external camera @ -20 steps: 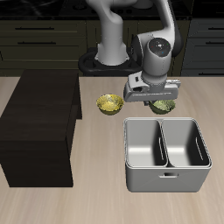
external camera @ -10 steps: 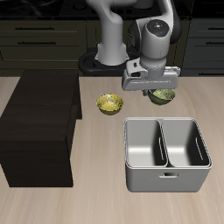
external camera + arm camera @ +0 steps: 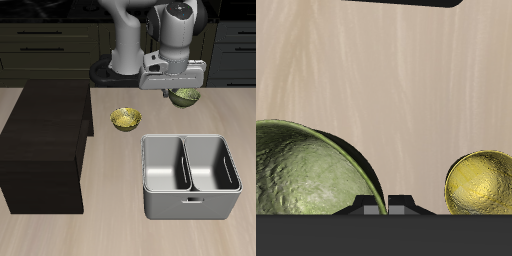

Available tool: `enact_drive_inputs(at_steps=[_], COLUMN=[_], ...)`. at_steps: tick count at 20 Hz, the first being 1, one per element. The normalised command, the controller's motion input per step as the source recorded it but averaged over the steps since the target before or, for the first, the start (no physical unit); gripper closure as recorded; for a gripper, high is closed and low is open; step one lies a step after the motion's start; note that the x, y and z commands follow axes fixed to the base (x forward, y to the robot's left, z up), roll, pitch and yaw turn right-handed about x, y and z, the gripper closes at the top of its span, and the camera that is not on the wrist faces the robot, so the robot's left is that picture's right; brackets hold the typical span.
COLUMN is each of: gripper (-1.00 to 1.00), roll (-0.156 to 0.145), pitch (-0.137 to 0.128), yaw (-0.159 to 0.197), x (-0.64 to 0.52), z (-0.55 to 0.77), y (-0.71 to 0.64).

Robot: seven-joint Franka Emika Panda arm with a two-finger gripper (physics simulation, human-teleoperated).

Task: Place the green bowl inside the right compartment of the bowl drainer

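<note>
The green bowl (image 3: 186, 97) hangs in the air above the table, behind the bowl drainer (image 3: 190, 206), with my gripper (image 3: 179, 91) shut on its rim. Seen from the wrist, the green bowl (image 3: 304, 172) is close and large, its speckled inside facing the camera, and the tabletop lies well below it. The bowl drainer is a grey metal tub with a central wall and two wells, both with nothing in them. It stands nearer the table's front edge than the held bowl.
A small yellow-gold bowl (image 3: 124, 119) sits on the table beside the drainer's back corner, and shows in the wrist view too (image 3: 482, 184). A big dark-brown box (image 3: 45, 140) stands along the table's other side.
My gripper has risen with the green bowl in it, lifting the bowl off the table and a little farther back. The drainer and the yellow bowl have not moved.
</note>
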Motion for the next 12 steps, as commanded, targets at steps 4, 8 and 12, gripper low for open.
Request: enact_drive_inputs(at_steps=[4, 8, 12], gripper=[1.00, 1.00, 1.00], roll=[-0.004, -0.003, 0.007], pitch=[-0.086, -0.036, -0.020], yaw=[0.008, -0.006, -0.011], x=[-0.09, -0.04, -0.06], z=[0.51, 0.29, 0.23], y=[-0.08, -0.11, -0.08])
